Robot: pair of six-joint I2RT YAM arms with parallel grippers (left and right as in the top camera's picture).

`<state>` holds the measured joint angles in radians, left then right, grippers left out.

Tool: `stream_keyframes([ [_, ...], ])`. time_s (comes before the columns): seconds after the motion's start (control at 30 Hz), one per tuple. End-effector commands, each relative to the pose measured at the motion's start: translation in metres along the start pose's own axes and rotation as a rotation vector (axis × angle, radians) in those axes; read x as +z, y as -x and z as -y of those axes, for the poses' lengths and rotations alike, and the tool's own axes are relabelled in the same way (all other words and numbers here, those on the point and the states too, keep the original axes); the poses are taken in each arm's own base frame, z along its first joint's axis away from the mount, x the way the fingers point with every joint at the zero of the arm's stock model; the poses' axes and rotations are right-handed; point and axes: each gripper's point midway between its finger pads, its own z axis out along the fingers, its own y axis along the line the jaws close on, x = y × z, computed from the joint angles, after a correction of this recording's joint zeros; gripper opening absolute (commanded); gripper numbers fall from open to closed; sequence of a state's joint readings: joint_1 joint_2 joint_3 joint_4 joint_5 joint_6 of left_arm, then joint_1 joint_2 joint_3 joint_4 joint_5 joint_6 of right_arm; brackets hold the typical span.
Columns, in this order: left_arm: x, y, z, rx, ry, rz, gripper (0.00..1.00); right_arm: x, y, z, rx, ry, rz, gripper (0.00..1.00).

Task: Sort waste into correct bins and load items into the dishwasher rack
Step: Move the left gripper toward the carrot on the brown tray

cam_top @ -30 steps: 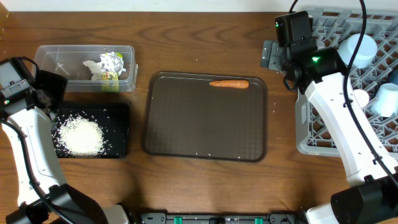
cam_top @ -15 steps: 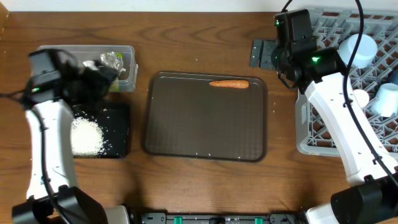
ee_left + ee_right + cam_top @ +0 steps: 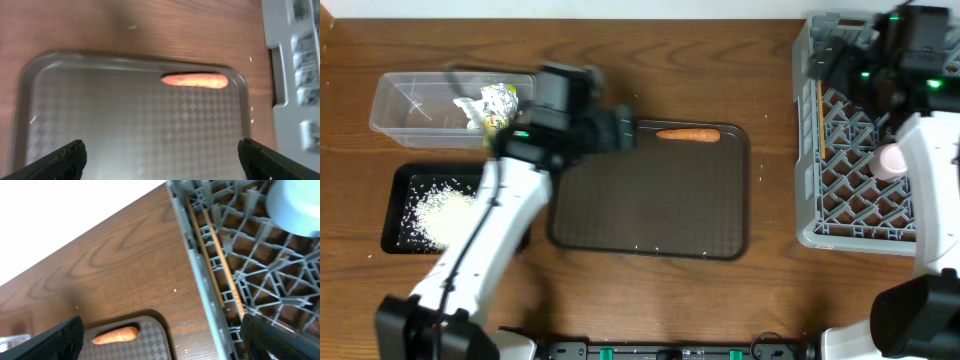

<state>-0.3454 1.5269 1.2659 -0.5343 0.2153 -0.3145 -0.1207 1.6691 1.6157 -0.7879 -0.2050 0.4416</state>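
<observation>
Left of centre in the overhead frame, the left gripper [image 3: 162, 160] hangs over the brown serving tray [image 3: 650, 215], fingers spread and empty. Near the tray's upper edge lies the carrot [image 3: 688, 134]. It looks small, stiff, light and prone to rolling, so pinch across its middle. At far right, the right gripper [image 3: 165, 337] is spread wide, empty, above the rack [image 3: 860, 200].

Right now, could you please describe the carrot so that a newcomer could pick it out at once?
Find the large dark brown tray in the middle of the table. Along its far edge, near the right corner, lies the carrot. It is small, bright orange and tapered, the only object resting on that tray.
</observation>
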Motion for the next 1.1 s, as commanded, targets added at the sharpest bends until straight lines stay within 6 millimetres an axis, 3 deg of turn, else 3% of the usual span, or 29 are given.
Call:
stream_keyframes([
  [0.0,0.027,0.000,0.002,0.259,0.162,0.039,0.99,-0.003,0.005,0.008,0.053,0.049,-0.017,0.99],
  [0.27,0.084,0.020,0.031,0.458,0.149,0.163,0.99,-0.006,0.012,0.021,0.078,0.031,-0.002,0.99],
  [0.43,0.125,0.008,0.046,0.650,0.040,0.143,0.99,-0.006,0.012,0.021,0.078,0.031,-0.002,0.99],
  [0.6,0.157,-0.003,0.044,0.722,0.015,0.131,0.99,-0.006,0.012,0.021,0.078,0.032,-0.001,0.99],
  [1.07,0.198,-0.023,0.051,0.604,-0.018,0.136,0.98,-0.006,0.012,0.021,0.078,0.032,-0.001,0.99],
])
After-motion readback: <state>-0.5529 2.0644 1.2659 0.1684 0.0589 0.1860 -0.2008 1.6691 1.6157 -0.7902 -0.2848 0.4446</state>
